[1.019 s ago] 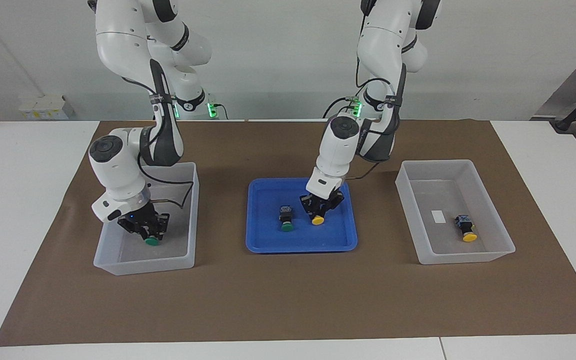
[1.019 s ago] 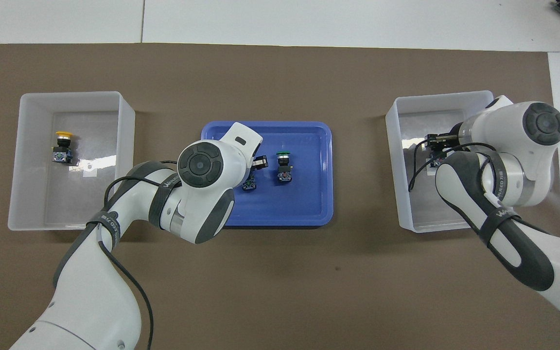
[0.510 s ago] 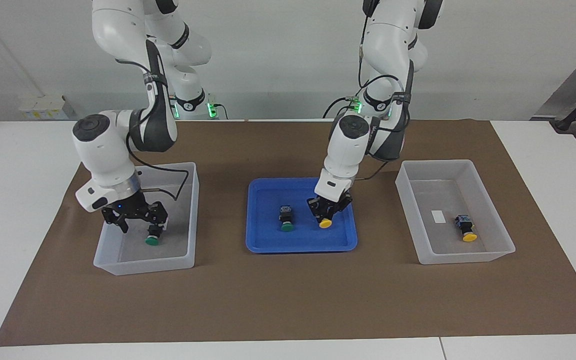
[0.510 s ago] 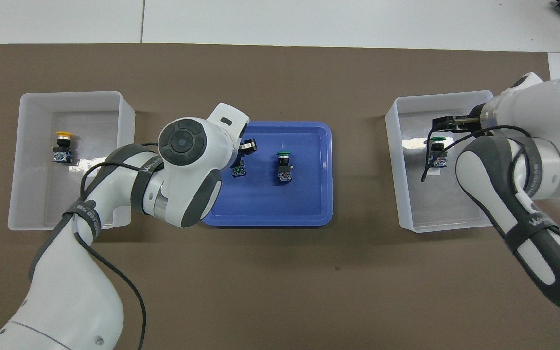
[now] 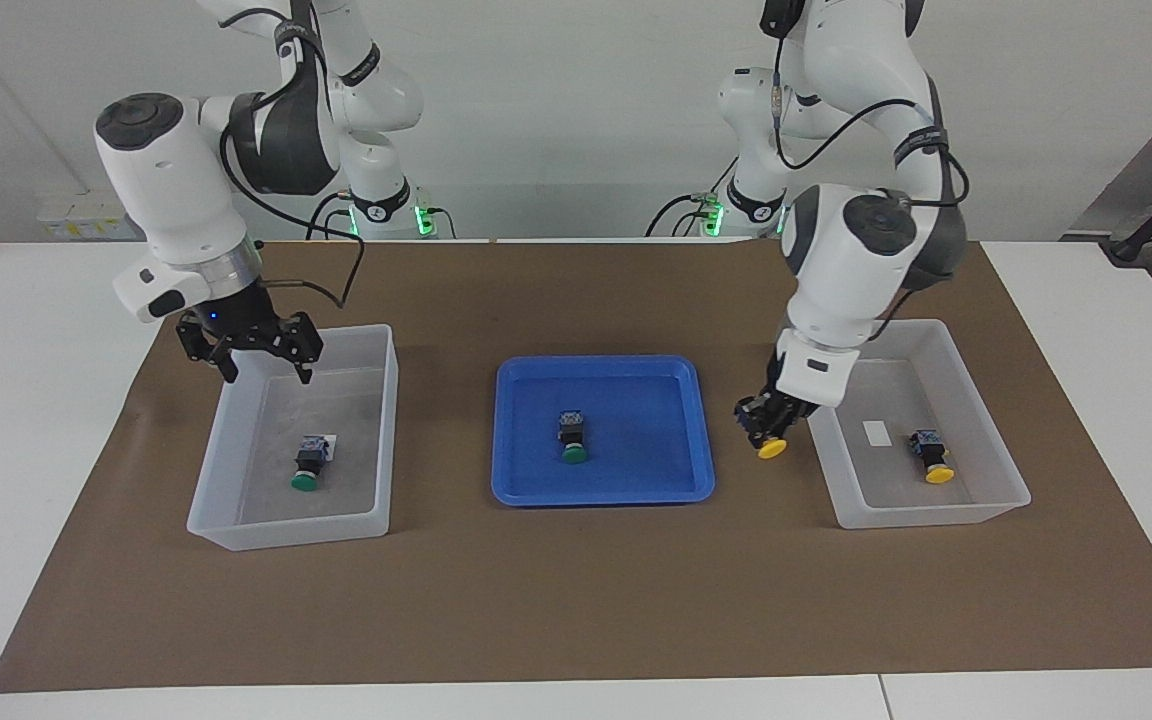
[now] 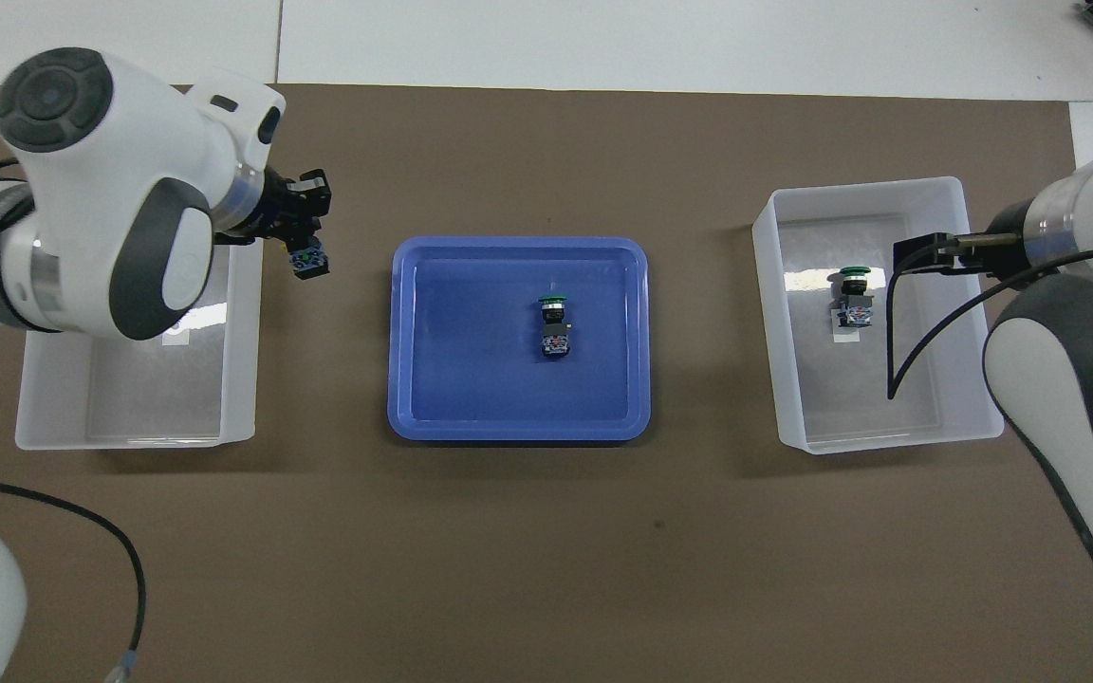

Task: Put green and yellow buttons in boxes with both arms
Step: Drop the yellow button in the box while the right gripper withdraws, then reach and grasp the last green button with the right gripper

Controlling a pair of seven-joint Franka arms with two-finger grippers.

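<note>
White table (image 5: 56,420) w/ brown mat (image 5: 576,590) — on it blue tray (image 5: 536,490) btwn two boxes (image 5: 376,440) (image 5: 976,400).

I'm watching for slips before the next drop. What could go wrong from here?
The left gripper holds a yellow button in the air beside the wall of the box; carried low, it could clip that wall or drop onto the mat. The right gripper, open over its own box, must fetch the green button from the blue tray, and may nudge it.

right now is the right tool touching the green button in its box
Apart. The facing view shows the right tool, open, raised over the box's edge nearer the robots, with a clear gap down to the green button on the box floor.
</note>
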